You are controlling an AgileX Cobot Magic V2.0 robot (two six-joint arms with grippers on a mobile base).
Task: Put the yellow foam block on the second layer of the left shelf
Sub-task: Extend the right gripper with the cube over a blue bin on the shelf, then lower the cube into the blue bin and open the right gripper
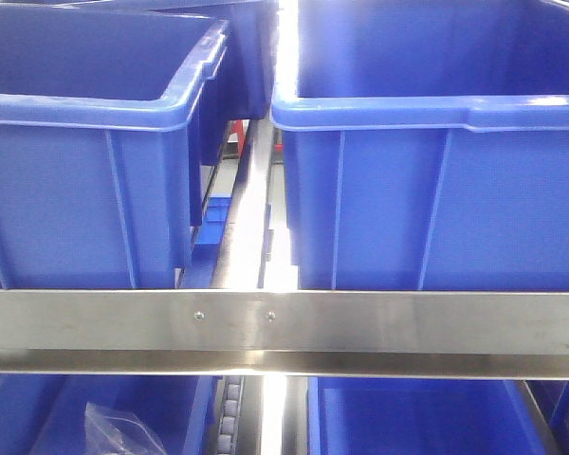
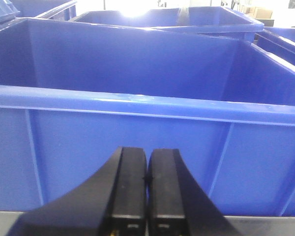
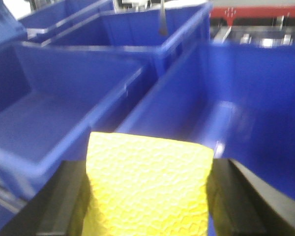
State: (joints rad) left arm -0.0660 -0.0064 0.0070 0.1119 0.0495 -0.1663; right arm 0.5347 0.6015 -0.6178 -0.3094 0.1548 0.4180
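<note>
No words or labels can be read on anything here. The yellow foam block (image 3: 147,189) sits between the two black fingers (image 3: 64,201) of the right gripper (image 3: 147,196), which squeeze it from both sides. Its bumpy top face looks up at the camera, and it looks about as wide as it is long. It hangs above the edge between two blue bins (image 3: 64,118). The left gripper (image 2: 146,196) has its two black fingers pressed together with nothing in them, in front of a blue bin wall (image 2: 137,147). A shiny metal shelf rail (image 1: 284,322) runs under the bins.
</note>
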